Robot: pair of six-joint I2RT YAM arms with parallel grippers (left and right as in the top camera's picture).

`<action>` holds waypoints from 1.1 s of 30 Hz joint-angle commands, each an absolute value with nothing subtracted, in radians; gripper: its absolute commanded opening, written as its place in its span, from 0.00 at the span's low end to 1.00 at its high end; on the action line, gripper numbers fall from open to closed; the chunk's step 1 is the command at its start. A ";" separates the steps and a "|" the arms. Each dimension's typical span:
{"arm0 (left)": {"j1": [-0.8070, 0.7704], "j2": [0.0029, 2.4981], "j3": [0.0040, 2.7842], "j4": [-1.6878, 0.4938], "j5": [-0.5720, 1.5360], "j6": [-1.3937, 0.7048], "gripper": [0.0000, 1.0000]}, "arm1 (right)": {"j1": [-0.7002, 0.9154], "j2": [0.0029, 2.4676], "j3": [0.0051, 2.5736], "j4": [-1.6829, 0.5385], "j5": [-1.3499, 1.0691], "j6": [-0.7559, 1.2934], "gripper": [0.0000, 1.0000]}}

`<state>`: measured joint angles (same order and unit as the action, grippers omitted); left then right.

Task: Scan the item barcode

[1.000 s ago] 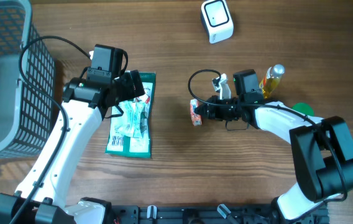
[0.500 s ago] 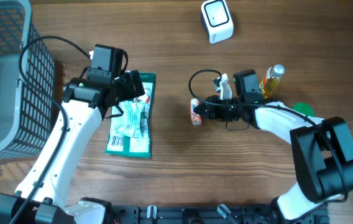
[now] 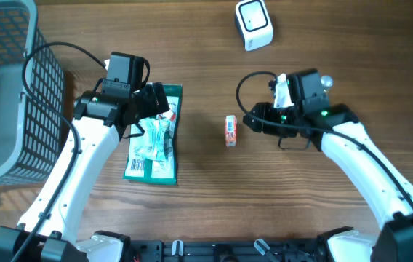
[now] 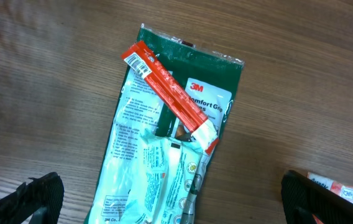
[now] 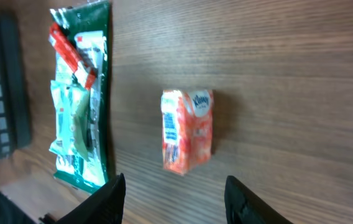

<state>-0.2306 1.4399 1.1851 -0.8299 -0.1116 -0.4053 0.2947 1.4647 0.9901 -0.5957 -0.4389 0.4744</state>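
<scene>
Right tool (image 5: 175,190) opens near the tissue pack (image 3: 230,130)
Spread apart and empty, it backs off toward 3 o'clock; the pack lies on the desk (image 3: 214,211), apparently unscanned.

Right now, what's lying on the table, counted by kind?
Grey mesh basket: 1
White boxy scanner: 1
Small orange tissue pack: 1
Flat green plastic packet: 1
Red stick sachet: 1
Silver-capped bottle, mostly hidden: 1
Total: 6, plus overlapping pale sachets I cannot count.
</scene>
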 commanded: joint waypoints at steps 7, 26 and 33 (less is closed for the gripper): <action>-0.227 1.436 1.199 -0.828 -0.125 -0.397 1.00 | 0.635 1.456 1.284 -0.925 0.117 0.575 0.84; -0.227 1.436 1.199 -0.828 -0.125 -0.397 1.00 | 0.685 1.890 1.283 -0.735 0.157 0.587 0.78; -0.227 1.436 1.199 -0.828 -0.125 -0.397 1.00 | 0.666 1.984 1.282 -0.703 0.128 0.587 0.66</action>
<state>-0.2306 1.4399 1.1854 -0.8303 -0.1116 -0.4049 0.6659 1.9430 1.2709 -0.7158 0.1394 0.5793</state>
